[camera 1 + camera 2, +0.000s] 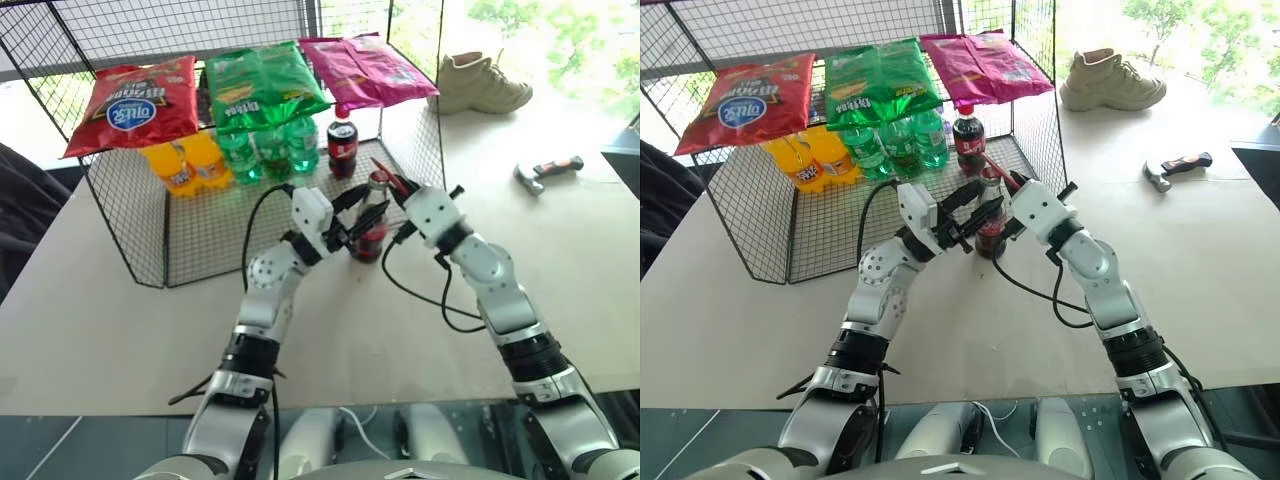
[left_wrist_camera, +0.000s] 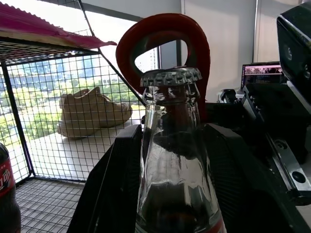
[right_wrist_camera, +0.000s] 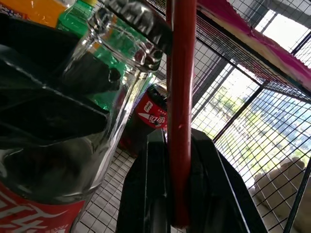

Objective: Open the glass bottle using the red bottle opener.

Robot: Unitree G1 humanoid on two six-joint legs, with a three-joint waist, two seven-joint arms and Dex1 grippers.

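The glass bottle [image 1: 371, 232] stands upright on the pale table [image 1: 120, 330], just in front of the near edge of the wire rack [image 1: 200, 235], about midway between the two arms. It is slim and clear, with dark liquid low in the body, a red label with white script, and a long narrow neck that shows as bare glass in the left wrist view. A crimped silvery cap [image 2: 171, 76] is still seated on its mouth.

The red bottle opener [image 2: 163, 39] is a flat red tool. Its oval ring head stands right behind the cap in the left wrist view, the ring's lower edge at cap level; whether it hooks the cap rim I cannot tell. In the right wrist view its handle runs edge-on as a straight red bar beside the bottle's neck.

The left gripper [image 1: 352, 222] reaches in from the left, pointing forward and to the right, its black fingers [image 2: 116, 179] part-spread and clasping the bottle's neck on either side. The right gripper [image 1: 400, 190] comes in from the right, angled toward the left and slightly upward, its fingers [image 3: 146, 194] pressed together on the opener's handle, holding the head up at the bottle's top.
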